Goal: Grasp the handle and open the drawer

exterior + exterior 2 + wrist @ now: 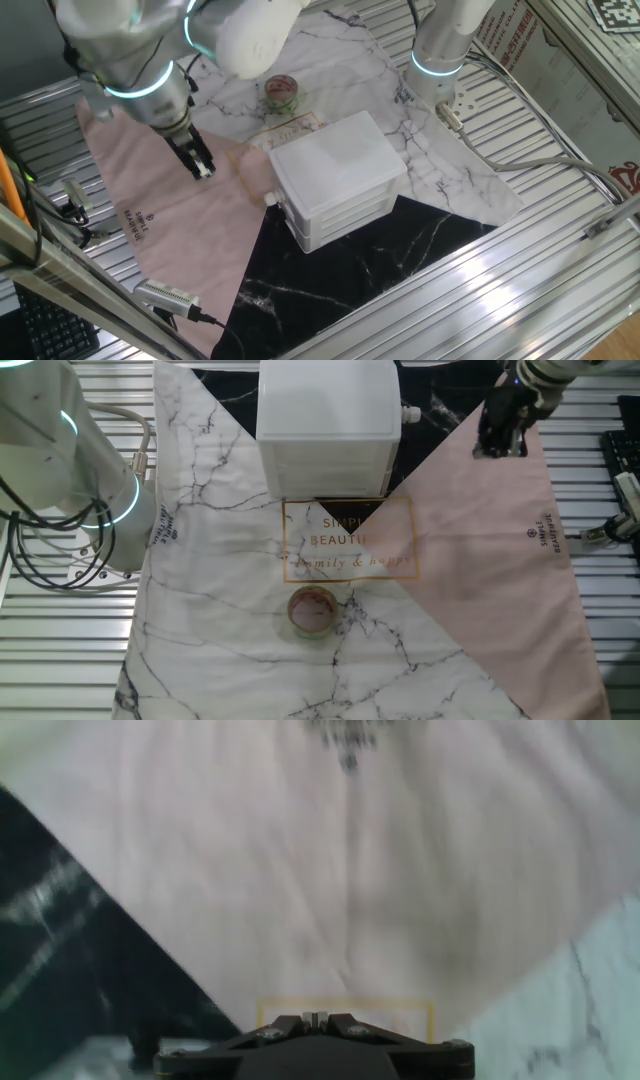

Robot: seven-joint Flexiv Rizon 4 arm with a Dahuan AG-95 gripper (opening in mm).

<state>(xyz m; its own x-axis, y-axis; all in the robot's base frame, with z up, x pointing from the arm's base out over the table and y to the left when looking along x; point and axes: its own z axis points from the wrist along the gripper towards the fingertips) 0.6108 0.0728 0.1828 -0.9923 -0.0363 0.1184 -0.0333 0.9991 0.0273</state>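
while one hand (203, 169) hovers, closed and empty, one cabinet (335, 165) holds three drawers (350, 215).

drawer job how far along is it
Nothing looks done: every drawer of the white cabinet looks shut. The gripper hangs over the pink cloth, beside the cabinet and holding nothing. Left: reach the handle, which these views don't show clearly, grip it and pull the drawer open.
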